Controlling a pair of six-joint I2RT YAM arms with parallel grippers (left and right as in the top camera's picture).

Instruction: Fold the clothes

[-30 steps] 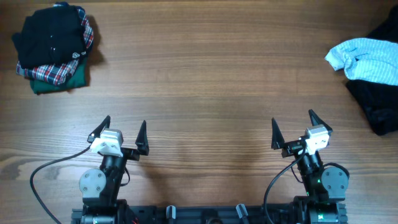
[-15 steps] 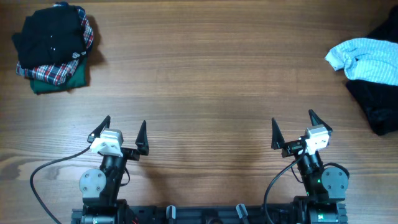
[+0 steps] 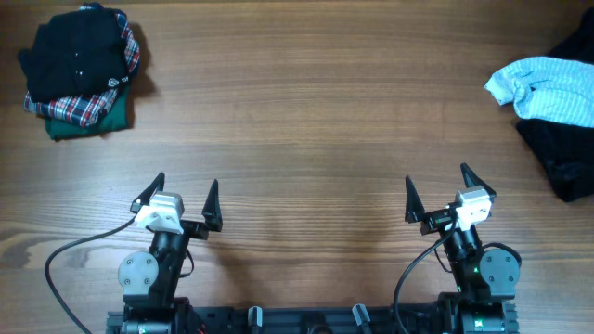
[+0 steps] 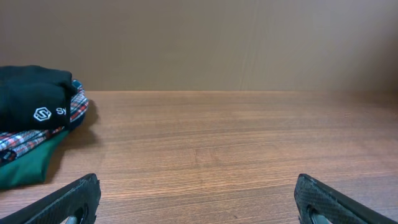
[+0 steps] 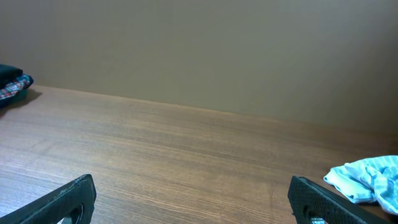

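Far left, toward the far side of the brown wooden table [image 3: 316, 111]: a tidy stack of folded clothes. On top, a black folded garment [image 3: 70, 56] with small white logo print. Beneath it, a red-and-white plaid garment [image 3: 82, 109]. At the bottom, a dark green garment [image 3: 104, 121], peeking out at the near edge.

Nearer the front edge and well apart from the stack: the left gripper [image 3: 187, 180], black-fingered, spread wide, released, grasping nothing, hovering over bare wood.

Further right, at the same depth: the right gripper [image 3: 436, 174], likewise spread wide and released, grasping nothing.

Far right, at the table's edge: a crumpled light blue garment [image 3: 548, 88], unfolded, lying partly on a dark rumpled garment [image 3: 568, 162], itself cut off by the frame. Both well apart from either gripper.
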